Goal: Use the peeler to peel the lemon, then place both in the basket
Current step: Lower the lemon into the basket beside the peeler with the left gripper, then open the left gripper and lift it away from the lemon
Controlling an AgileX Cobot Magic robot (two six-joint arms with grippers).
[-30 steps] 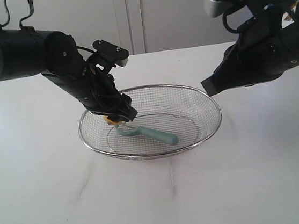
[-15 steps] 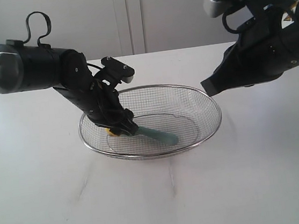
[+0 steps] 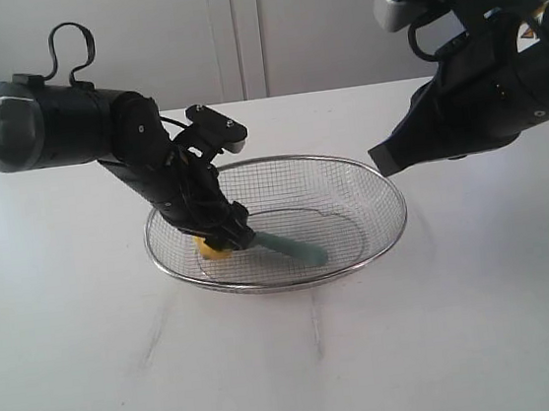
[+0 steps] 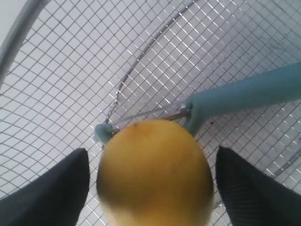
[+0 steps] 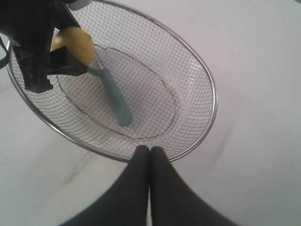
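1. Two arms are in the exterior view: the left gripper (image 3: 222,235) reaches down into the basket (image 3: 363,195) at the centre of the frame, and the right arm hangs clear at the upper right.
2. The lemon (image 4: 155,169) sits between the left gripper's two dark fingers (image 4: 51,193), low in the left part of the basket as the exterior view shows it.
3. In the left wrist view a thin sliver of mesh shows on each side of the lemon, so the jaws stand spread around it and do not press on it.
4. The peeler (image 3: 294,249) lies on the basket's flat base, its teal handle running toward the lower right of the exterior frame and its hooked head under the left gripper.
5. The lemon is right at the peeler's head and hides part of the blade; whether the two touch cannot be told.
6. The right gripper (image 5: 150,151) has its fingertips pressed together with nothing between them, above the table outside the basket's rim.
7. The basket stands on a white table (image 3: 292,362).
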